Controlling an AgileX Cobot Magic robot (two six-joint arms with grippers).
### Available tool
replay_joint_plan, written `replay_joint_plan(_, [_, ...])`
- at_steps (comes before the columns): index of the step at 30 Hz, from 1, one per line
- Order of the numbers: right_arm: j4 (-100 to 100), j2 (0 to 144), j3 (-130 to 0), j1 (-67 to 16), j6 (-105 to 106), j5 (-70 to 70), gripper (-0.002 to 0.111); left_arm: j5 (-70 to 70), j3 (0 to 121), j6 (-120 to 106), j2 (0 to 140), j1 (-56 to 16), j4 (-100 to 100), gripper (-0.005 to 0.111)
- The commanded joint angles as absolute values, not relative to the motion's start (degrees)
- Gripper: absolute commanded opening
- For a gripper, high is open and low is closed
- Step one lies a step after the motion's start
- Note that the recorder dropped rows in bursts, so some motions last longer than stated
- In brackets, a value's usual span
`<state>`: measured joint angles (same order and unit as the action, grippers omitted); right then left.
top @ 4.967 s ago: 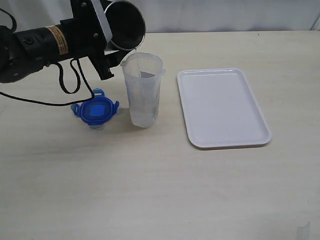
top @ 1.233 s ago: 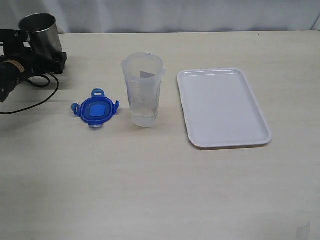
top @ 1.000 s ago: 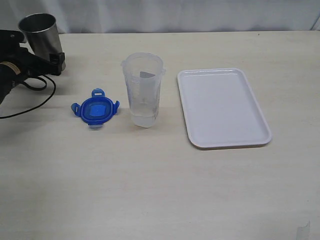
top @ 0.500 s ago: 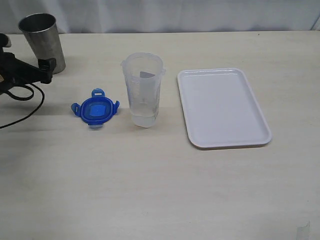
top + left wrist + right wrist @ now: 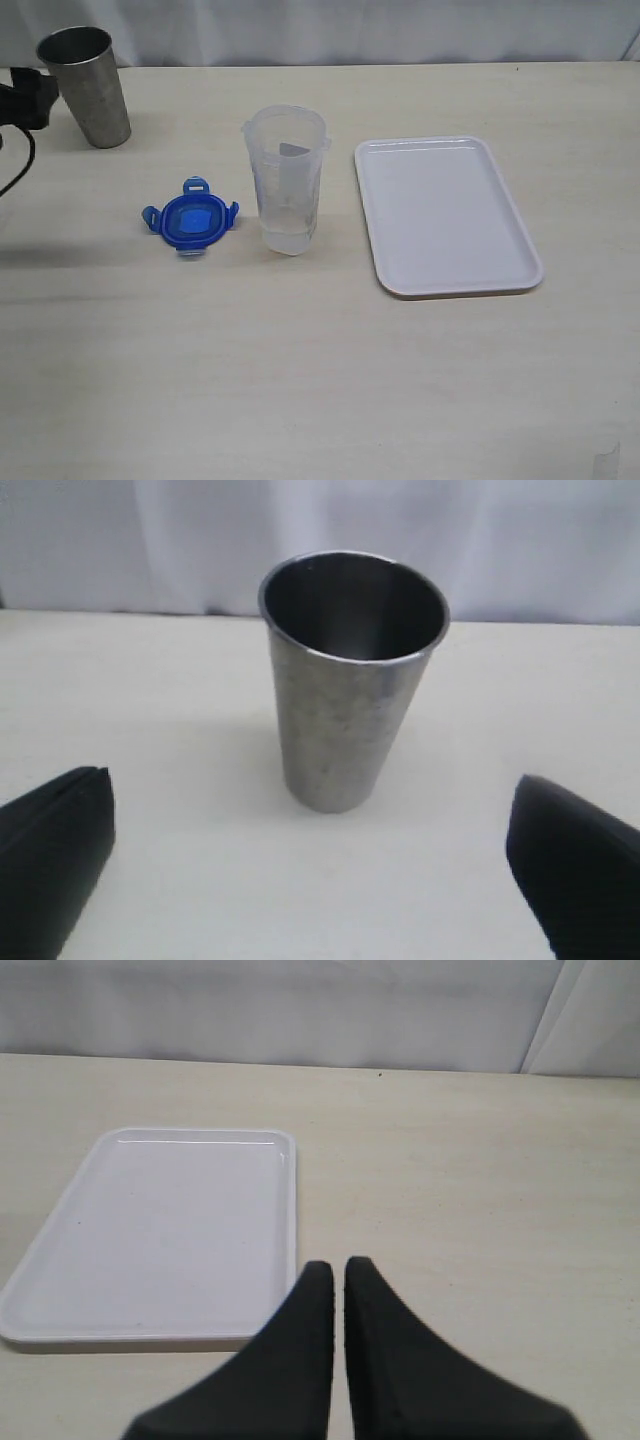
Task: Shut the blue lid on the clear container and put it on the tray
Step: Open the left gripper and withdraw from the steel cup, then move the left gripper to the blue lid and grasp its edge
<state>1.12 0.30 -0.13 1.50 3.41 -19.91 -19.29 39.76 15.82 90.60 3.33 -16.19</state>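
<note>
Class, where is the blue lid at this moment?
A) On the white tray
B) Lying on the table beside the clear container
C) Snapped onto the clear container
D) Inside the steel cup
B: the blue lid lies flat on the table, apart from the clear container, whose top is uncovered.

Bright, even, diffuse light covers the pale table (image 5: 320, 380). Shadows are faint and soft-edged, apart from a broad dim band at the left edge of the exterior frame. The clear container (image 5: 287, 180) throws only a weak shade. The steel cup (image 5: 350, 680) has a dull sheen and no hard glare. Both wrist views are slightly soft; the left gripper (image 5: 310, 785) and right gripper (image 5: 338, 1263) show as blurred, featureless black.
</note>
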Motion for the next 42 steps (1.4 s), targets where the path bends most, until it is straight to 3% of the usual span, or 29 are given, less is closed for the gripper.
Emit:
replay_joint_plan(1, [0.9, 0.0, 0.0, 1.9, 3.5, -19.6, 0.004, 2.7, 45.0, 18.5, 84.8, 3.4, -14.5, 0.1])
replay_joint_plan(7, [0.9, 0.0, 0.0, 1.9, 3.5, -19.6, 0.004, 41.6, 57.6, 10.3, 86.8, 3.4, -6.2, 0.1])
replay_joint_plan(10, [0.9, 0.0, 0.0, 1.9, 3.5, -19.6, 0.004, 49.6, 59.8, -2.0, 87.7, 3.4, 4.9, 0.1])
replay_joint_plan(15, [0.9, 0.0, 0.0, 1.9, 3.5, -19.6, 0.004, 45.4, 59.5, -18.5, 87.8, 3.3, 22.1, 0.1])
replay_joint_plan(19, [0.9, 0.0, 0.0, 1.9, 3.5, -19.6, 0.004, 40.8, 58.0, -19.4, 87.9, 3.1, 30.8, 0.1])
replay_joint_plan(30, [0.9, 0.0, 0.0, 1.9, 3.5, -19.6, 0.004, 38.5, 55.5, -23.8, 95.5, 0.5, 27.8, 0.1])
replay_joint_plan(42, [0.9, 0.0, 0.0, 1.9, 3.5, -19.6, 0.004, 27.1, 55.5, -22.1, 103.0, -10.1, 27.7, 0.1])
